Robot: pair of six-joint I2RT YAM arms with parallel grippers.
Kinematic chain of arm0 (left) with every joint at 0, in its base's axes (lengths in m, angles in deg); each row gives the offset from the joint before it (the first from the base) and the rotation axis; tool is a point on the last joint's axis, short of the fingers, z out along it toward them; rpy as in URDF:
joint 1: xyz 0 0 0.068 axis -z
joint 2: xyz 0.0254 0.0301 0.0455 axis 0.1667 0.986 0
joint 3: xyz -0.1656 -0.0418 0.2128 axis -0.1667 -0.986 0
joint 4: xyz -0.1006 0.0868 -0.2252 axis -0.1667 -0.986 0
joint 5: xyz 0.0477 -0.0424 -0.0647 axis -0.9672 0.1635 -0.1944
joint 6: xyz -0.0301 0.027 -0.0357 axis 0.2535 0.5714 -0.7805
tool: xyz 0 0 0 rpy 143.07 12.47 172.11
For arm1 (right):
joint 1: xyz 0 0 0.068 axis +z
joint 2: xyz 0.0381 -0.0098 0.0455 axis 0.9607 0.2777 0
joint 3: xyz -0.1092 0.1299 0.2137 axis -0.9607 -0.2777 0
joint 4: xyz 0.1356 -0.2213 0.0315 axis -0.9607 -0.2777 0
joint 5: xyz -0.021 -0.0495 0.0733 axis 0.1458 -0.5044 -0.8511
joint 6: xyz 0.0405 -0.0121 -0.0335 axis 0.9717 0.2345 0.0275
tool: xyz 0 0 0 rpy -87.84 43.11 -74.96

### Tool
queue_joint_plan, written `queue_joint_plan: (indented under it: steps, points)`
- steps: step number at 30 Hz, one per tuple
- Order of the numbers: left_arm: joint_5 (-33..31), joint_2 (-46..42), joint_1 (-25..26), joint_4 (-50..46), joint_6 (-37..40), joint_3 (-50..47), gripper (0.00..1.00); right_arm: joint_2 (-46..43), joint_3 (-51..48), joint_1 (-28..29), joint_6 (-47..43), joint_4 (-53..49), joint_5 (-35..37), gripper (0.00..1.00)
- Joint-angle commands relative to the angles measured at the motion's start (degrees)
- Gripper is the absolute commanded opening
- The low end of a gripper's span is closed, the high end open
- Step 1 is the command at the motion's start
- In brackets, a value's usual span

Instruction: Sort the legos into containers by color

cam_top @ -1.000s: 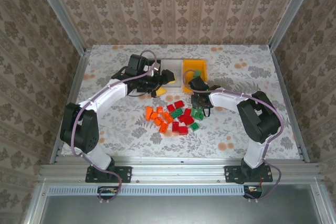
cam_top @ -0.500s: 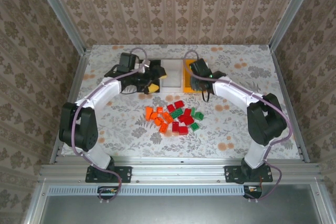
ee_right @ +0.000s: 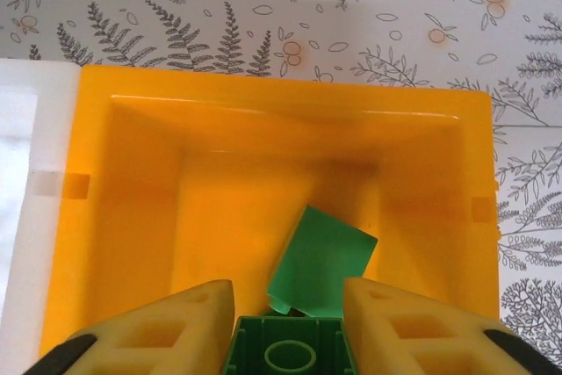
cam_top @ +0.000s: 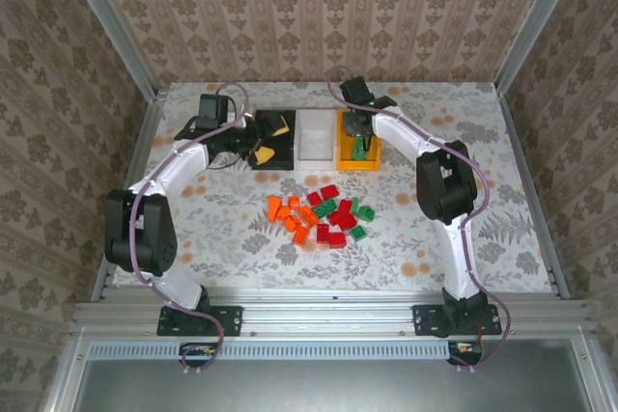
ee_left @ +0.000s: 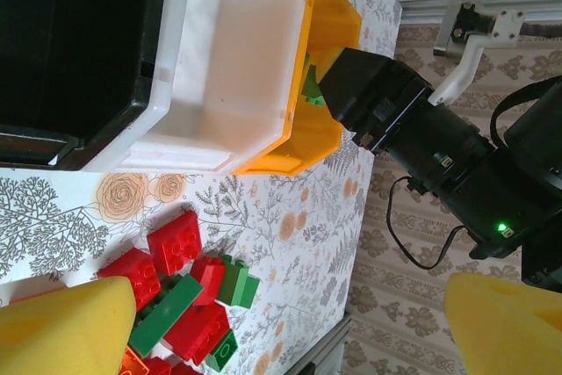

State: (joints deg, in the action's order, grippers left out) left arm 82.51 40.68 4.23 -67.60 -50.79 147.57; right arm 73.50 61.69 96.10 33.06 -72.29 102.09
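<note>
Green and studded, one small plastic brick [ee_right: 287,356] sat between the right gripper's [ee_right: 288,298] yellow fingers, above the orange-yellow rectangular plastic bin [ee_right: 132,217] where another green brick [ee_right: 323,261] lay tilted. The frame's edge cut the first off; we couldn't tell whether the fingers pinched it. The left gripper [cam_top: 269,140] gaped wide, empty.

Three bins [cam_top: 315,134], two arms [cam_top: 183,176], two green bricks [ee_right: 320,261] at the yellow bin [ee_right: 140,173], over a dozen loose bricks [cam_top: 329,191].

beige damask wallpaper walls [cam_top: 319,7]; floral tabletop [cam_top: 222,229]; aluminium frame rails [cam_top: 328,315]
</note>
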Motion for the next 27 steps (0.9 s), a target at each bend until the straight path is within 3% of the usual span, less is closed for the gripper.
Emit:
queue_joint_plan:
  steps: [1, 8, 18, 21, 27]
  points:
    - [1.26, -1.31, 0.06, 1.22, -0.66, 0.3, 0.93, -0.49, 2.57, 0.27, -0.5, -3.05, -1.81, 0.47]
    - [1.22, -1.97, 0.83, 1.62, -0.84, 0.12, 0.93, -6.98, -0.08, 1.19, -0.64, -3.13, -1.56, 0.55]
    - [-0.04, -1.53, 7.87, -0.25, 0.67, 0.58, 0.93, -30.07, -37.97, 11.36, 10.13, 5.67, -1.06, 0.37]
    - [-0.5, -1.06, 10.62, -0.68, 1.14, 0.65, 0.93, -31.97, -44.05, 13.74, 13.8, 7.57, -2.18, 0.37]
    - [-3.21, 0.13, 14.82, -2.47, 1.99, 0.26, 0.91, -29.23, -46.89, 14.43, 15.87, 8.85, -4.27, 0.32]
